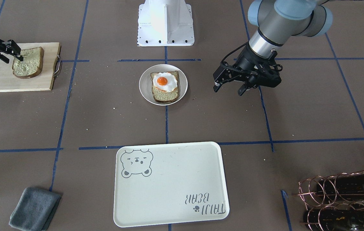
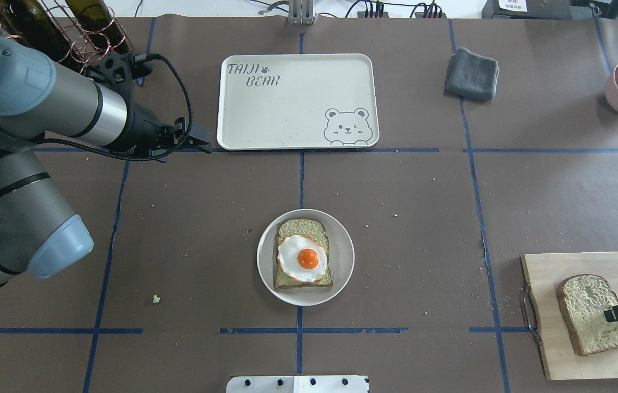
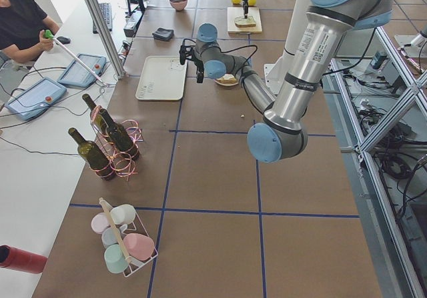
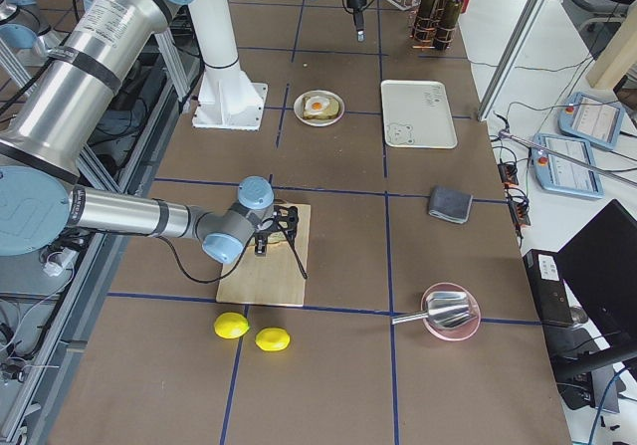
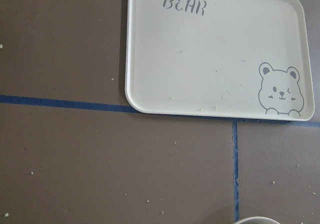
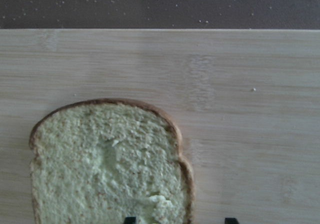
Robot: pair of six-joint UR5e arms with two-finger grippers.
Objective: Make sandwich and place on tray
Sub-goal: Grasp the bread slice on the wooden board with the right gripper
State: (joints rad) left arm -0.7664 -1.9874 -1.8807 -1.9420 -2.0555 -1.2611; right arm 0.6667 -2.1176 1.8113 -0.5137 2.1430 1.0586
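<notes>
Sandwich only half built: the lower slice (image 2: 300,226) lies flat on the round white plate (image 2: 348,256) at mid-bench. Its long axis runs straight away from the robot and its domed end points at the tray (image 2: 298,109). It has pale tan crumb and a dark brown crust. A white fried egg (image 2: 303,257) sits square on top, its orange yolk near the middle.

The second slice (image 2: 587,311) is well apart on the wooden cutting board (image 2: 603,265) on the robot's right. It lies flat with the crumb up, its long axis skewed a little off the board's edges and its domed end away from the robot.

The right claw (image 6: 180,220) is down over that slice with its jaws spread. One tip is over the crumb and the other is past the crust over bare board, so nothing is pinched.

The left claw (image 1: 229,90) hangs above the bare bench (image 2: 189,229) with its jaws apart and nothing in them. The tray lies beyond the plate, its bear face and "TAIJI BEAR" lettering showing.
</notes>
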